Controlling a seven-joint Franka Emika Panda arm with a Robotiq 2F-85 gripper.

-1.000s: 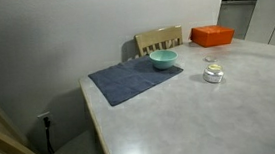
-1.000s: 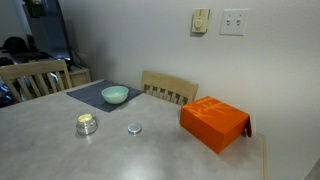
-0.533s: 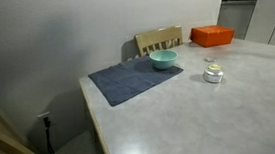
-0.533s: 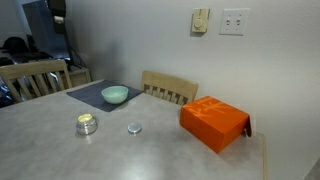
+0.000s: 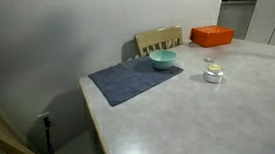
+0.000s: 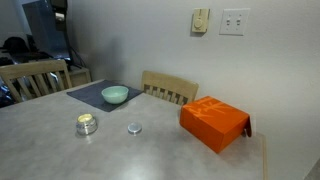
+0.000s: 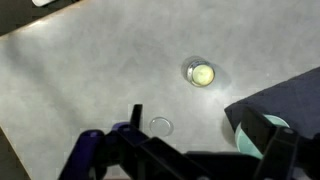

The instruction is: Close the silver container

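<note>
The silver container [image 6: 87,124] is a small round shiny tin standing on the grey table [image 6: 60,150], and it also shows in the other exterior view [image 5: 214,74]. In the wrist view the silver container [image 7: 201,73] is seen from above with a pale yellowish inside. A small round clear lid [image 6: 134,128] lies flat on the table beside it, apart from it. The wrist view has the lid [image 7: 160,125] near the left finger. My gripper [image 7: 205,135] hangs high over the table, open, with nothing between its fingers.
A teal bowl [image 6: 115,95] stands on a dark blue mat [image 6: 92,97] behind the tin. An orange box [image 6: 214,122] lies near the table's far corner. Wooden chairs [image 6: 170,88] stand along the table's edge by the wall.
The dark part of the arm at the top left of an exterior view has shifted slightly right. The tin, lid, bowl and box have not moved.
</note>
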